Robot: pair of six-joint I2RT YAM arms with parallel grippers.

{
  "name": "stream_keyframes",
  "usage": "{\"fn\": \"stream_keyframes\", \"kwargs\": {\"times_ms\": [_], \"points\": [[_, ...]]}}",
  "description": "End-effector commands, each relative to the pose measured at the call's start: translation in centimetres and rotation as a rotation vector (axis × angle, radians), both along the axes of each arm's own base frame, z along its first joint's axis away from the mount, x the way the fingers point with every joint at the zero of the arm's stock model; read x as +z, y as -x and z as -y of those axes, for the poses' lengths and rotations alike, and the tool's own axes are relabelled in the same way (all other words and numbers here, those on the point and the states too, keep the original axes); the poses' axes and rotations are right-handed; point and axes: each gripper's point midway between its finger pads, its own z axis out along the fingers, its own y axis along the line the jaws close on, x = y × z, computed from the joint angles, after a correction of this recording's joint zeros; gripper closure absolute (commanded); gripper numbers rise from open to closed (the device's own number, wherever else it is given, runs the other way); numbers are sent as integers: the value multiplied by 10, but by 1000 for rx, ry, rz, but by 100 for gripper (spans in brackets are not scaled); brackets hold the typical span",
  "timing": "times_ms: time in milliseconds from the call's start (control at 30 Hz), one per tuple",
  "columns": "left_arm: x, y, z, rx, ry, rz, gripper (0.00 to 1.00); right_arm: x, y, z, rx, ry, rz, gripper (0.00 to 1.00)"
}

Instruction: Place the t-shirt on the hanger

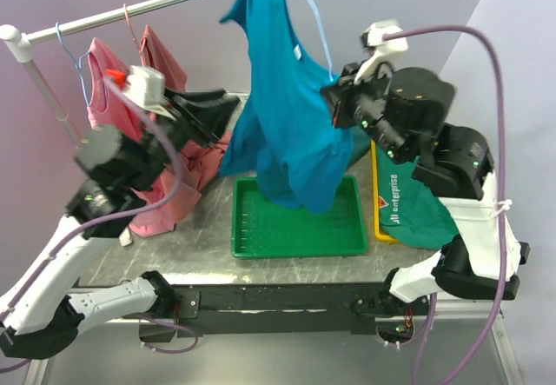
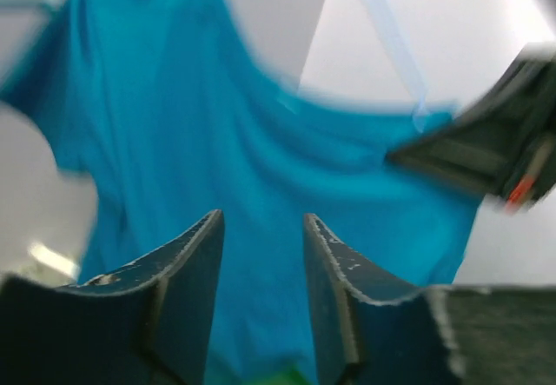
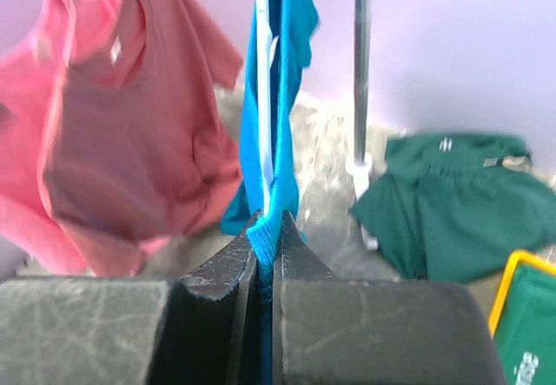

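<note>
Far left, a couple of pink tops [image 1: 169,198] hang off the metal rail [image 1: 174,3], no print on them that I can see. The left arm [image 1: 113,168] reaches in over them. From its wrist view the left jaws sit partly spread with nothing between them, just pointing at blue fabric, so not touching anything as far as I can tell.

Middle of the shot is the plain bright teal-blue t-shirt [image 1: 287,116]. It hangs up at the rail and droops down over a green plastic tray [image 1: 300,229] on the table [image 1: 174,246]. It has no logo, and there's a tiny pale tag near the collar that's too small to read. The thin light-blue wire hanger [image 1: 317,24] is off the rail, right at the top of the shirt, and one wire arm runs down the shirt's right side in the open. I can't tell how much of the hanger is inside the shirt.

The right arm [image 1: 417,107] comes in from the right. The right jaws are pressed together on a fold of the t-shirt's edge, with teal fabric squeezed between the tips and the pale hanger wire just above them.

Far right, a dark green shirt [image 1: 417,211] lies across a yellow tray [image 1: 375,185]. Its white print reads "enterprise", and the bit before that is unreadable.
</note>
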Motion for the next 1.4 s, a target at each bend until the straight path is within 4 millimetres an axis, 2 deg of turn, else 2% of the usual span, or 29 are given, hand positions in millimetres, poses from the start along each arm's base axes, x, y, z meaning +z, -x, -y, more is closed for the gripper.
{"fn": "stream_keyframes", "kwargs": {"times_ms": [0, 67, 100, 167, 200, 233, 267, 300, 333, 400, 433, 500, 533, 567, 600, 633, 667, 700, 733, 767, 800, 867, 933, 967, 1000, 1033, 1100, 1233, 1367], "points": [[-99, -15, 41, -109, -95, -196, 58, 39, 0, 19, -49, -45, 99, 100], [-121, -7, 51, -177, -56, -236, 59, 36, -3, 13, -42, -45, 99, 100], [-164, -1, 61, -233, -94, -308, 62, 35, -4, 10, -34, -43, 97, 100], [-181, 10, 76, -308, -57, -327, 64, 36, -5, 6, -29, -42, 96, 100], [-211, 12, 82, -311, -78, -370, 65, 36, -6, 5, -28, -40, 96, 100], [-224, 16, 90, -327, -89, -389, 66, 37, -5, 4, -23, -41, 98, 100], [-225, 30, 105, -376, -77, -372, 66, 40, -5, 4, -23, -50, 103, 100], [-251, 35, 116, -391, -106, -411, 66, 42, -6, 5, -26, -51, 107, 100], [-259, 49, 128, -424, -115, -420, 66, 45, -5, 6, -27, -61, 112, 100], [-284, 52, 144, -430, -122, -450, 67, 48, -3, 7, -23, -71, 116, 100], [-287, 62, 153, -476, -101, -454, 68, 47, -2, 5, -15, -75, 112, 100], [-302, 64, 169, -502, -73, -464, 69, 46, -2, 5, -14, -80, 108, 100], [-307, 72, 179, -526, -71, -473, 69, 43, -2, 4, -13, -83, 98, 100], [-313, 71, 187, -512, -71, -481, 69, 42, -1, 4, -13, -84, 94, 100], [-328, 64, 200, -480, -83, -500, 70, 42, -1, 4, -10, -91, 92, 100], [-323, 65, 210, -479, -44, -475, 69, 42, 0, 3, -9, -101, 85, 100], [-323, 54, 214, -431, -8, -468, 68, 42, 1, 2, -4, -107, 82, 100], [-336, 45, 225, -392, -2, -478, 69, 43, 3, 1, 4, -112, 81, 100], [-323, 37, 230, -374, 74, -444, 69, 47, 6, 3, 7, -135, 78, 100], [-325, 30, 234, -344, 102, -440, 69, 48, 9, 1, 19, -144, 77, 100], [-336, 11, 239, -259, 132, -455, 68, 50, 12, 1, 27, -153, 76, 100], [-329, -5, 244, -197, 186, -420, 71, 53, 19, 3, 40, -176, 69, 100], [-325, -30, 244, -78, 228, -411, 70, 52, 27, 7, 49, -191, 53, 100], [-333, -40, 243, -27, 204, -431, 70, 50, 28, 7, 53, -192, 47, 100], [-328, -58, 242, 47, 226, -439, 69, 48, 31, 8, 57, -204, 36, 100], [-330, -74, 234, 95, 247, -467, 70, 46, 36, 14, 60, -207, 28, 100], [-327, -91, 225, 135, 261, -460, 71, 43, 42, 16, 74, -226, 15, 100], [-318, -137, 191, 215, 284, -473, 71, 36, 54, 25, 93, -240, -7, 100], [-305, -165, 169, 223, 262, -468, 72, 25, 56, 25, 101, -228, -30, 100]]}}
